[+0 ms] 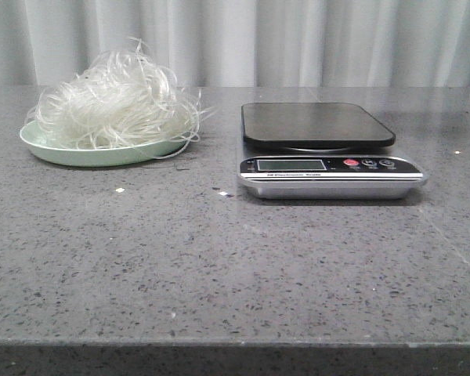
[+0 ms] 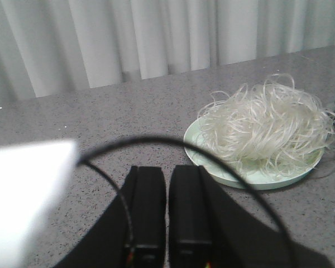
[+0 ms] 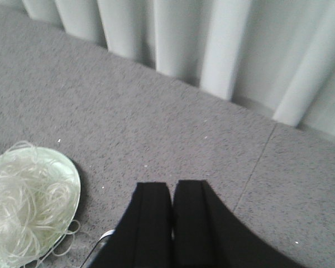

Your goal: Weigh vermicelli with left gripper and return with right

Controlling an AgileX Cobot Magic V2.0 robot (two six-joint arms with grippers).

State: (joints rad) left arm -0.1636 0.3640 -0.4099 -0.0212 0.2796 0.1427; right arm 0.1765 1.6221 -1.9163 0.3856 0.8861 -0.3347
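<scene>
Vermicelli (image 2: 268, 125) on plate (image 2: 212, 170)

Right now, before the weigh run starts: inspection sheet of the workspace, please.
Surface: grey speckled stone table, a few pale crumbs near the middle.
Job's things: whitish curly vermicelli nest heaped on the pale green plate, on the table's left side; silver digital kitchen scale with a bare black platform, to the plate's right.
Clutter: nothing seen.
Grippers: black left gripper and black right gripper both closed, empty.
Cables: thin black cable arcing over the left gripper.
Surroundings: white pleated curtain behind.
</scene>
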